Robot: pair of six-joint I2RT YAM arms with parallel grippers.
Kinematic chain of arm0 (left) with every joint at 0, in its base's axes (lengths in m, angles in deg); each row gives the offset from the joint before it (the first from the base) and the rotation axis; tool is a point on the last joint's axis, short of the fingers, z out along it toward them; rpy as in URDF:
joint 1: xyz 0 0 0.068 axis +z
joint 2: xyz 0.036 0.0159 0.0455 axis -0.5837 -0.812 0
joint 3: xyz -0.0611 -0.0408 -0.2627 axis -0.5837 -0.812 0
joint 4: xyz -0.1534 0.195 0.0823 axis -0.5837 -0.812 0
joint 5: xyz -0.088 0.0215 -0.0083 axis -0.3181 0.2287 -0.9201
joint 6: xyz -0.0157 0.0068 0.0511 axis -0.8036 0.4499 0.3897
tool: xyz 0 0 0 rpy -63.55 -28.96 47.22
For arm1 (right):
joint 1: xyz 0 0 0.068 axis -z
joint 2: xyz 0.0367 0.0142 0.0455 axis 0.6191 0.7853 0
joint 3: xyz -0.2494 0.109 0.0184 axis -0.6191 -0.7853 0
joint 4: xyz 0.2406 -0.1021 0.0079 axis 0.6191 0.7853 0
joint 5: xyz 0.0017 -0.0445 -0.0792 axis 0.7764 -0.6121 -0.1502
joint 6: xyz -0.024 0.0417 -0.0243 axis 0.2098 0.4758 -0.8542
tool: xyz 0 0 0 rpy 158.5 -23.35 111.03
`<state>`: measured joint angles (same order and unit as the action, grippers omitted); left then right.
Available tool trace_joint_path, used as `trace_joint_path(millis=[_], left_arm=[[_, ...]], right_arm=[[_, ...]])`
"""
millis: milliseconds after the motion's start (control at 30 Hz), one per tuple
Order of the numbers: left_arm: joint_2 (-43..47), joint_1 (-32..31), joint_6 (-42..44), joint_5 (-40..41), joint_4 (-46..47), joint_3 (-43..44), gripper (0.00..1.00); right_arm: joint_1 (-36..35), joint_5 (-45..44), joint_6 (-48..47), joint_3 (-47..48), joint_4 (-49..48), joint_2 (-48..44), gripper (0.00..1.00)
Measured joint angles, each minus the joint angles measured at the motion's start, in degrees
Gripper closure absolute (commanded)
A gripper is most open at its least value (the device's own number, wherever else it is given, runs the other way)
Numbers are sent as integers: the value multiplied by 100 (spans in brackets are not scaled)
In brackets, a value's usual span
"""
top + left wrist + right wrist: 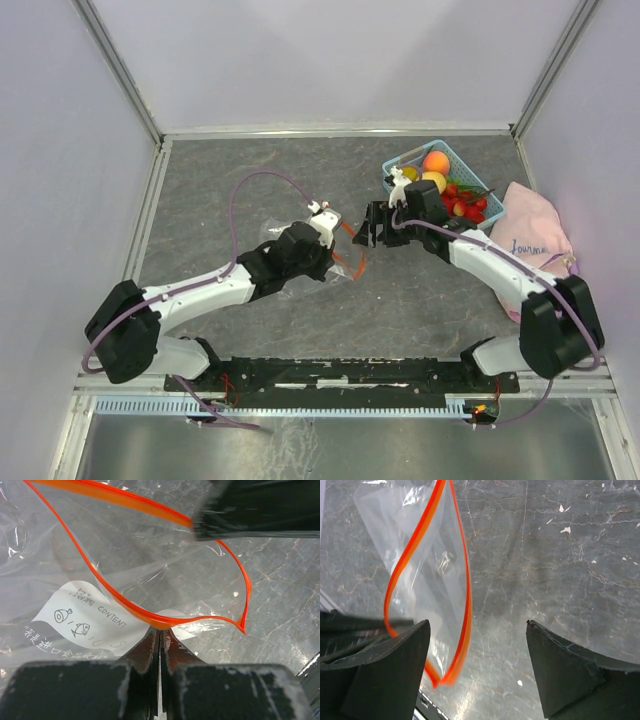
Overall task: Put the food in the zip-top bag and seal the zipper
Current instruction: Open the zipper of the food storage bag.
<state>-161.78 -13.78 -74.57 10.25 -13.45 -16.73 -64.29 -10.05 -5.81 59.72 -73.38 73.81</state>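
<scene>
- light blue slatted basket (pixel 412 154), far right on the grey marbled tabletop (pixel 240 165)
- pink cloth (pixel 535 235) with dark script, just right of the basket

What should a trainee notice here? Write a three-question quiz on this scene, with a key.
1. True or false: the left end effector is shut on the zipper edge of the zip-top bag.
2. Pick one. The food lies: A) inside the bag; B) in the light blue basket; C) on the pink cloth.
3. Fill in: the jaws of the right end effector stand ____.

Key: 1 true; 2 B; 3 open.
</scene>
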Motion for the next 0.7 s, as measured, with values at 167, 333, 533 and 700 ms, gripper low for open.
trace_joint_path(millis=[167,333,533,700], left_arm=[[83,-205,42,-2,0,-31,97],[140,-326,201,-13,4,-50,97],[238,-378,229,31,4,-52,89],[474,-400,-50,210,26,-61,63]], right_arm=[[-186,-96,122,186,-330,715,22],[-328,-131,216,192,-492,1005,51],[-463,-251,271,214,-688,1043,97],[-717,-811,319,201,-745,837,98]])
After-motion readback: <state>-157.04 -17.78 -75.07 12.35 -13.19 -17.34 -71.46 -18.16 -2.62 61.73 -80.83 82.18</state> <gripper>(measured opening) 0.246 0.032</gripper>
